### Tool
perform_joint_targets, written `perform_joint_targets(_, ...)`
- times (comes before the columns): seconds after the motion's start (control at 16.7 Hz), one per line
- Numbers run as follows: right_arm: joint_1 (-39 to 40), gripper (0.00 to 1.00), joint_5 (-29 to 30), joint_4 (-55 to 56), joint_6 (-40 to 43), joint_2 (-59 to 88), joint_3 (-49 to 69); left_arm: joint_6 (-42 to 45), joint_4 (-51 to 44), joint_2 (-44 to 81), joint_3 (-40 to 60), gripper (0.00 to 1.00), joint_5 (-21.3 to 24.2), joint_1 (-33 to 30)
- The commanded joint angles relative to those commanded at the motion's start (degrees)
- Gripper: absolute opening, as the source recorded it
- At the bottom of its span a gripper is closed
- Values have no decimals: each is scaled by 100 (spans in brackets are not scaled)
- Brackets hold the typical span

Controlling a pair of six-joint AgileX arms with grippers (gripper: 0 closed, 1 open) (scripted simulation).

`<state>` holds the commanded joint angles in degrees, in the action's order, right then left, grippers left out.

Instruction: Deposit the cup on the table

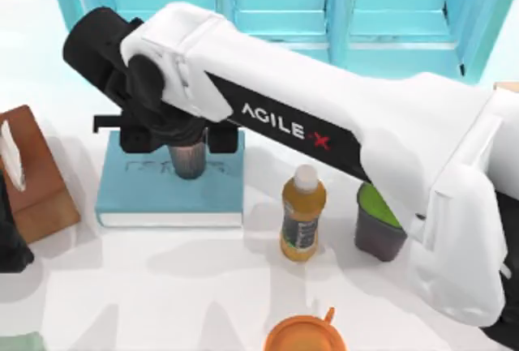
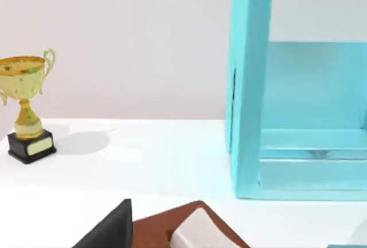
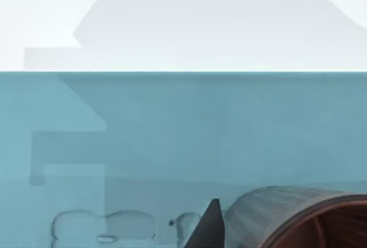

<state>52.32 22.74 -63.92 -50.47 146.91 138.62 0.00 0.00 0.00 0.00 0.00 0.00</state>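
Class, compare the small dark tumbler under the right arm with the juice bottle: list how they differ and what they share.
The cup is short, dark grey-brown and open-topped; the juice bottle is taller, orange and capped in white. The cup is over the teal book in the right gripper; the juice bottle stands on the bare white table, untouched. Both are upright.

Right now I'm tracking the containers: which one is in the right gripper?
The small dark grey-brown cup, held over the teal book by the right gripper. The juice bottle, plant pot and orange cup stand apart on the table.
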Motion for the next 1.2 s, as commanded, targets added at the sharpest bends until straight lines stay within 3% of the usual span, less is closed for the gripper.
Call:
perform_joint_targets(0.24, 0, 2, 0, 0, 0, 0, 0, 0, 0, 0, 0, 100, 0, 0)
perform_joint_targets(0.3, 0, 0, 0, 0, 0, 0, 0, 0, 0, 0, 0, 100, 0, 0)
perform_joint_targets(0.9, 23, 0, -2, -68, -13, 34, 90, 0, 0, 0, 0, 100, 0, 0)
perform_joint_targets(1.2, 4, 0, 20, -874, -46, 427, 1264, 0, 0, 0, 0, 100, 0, 0)
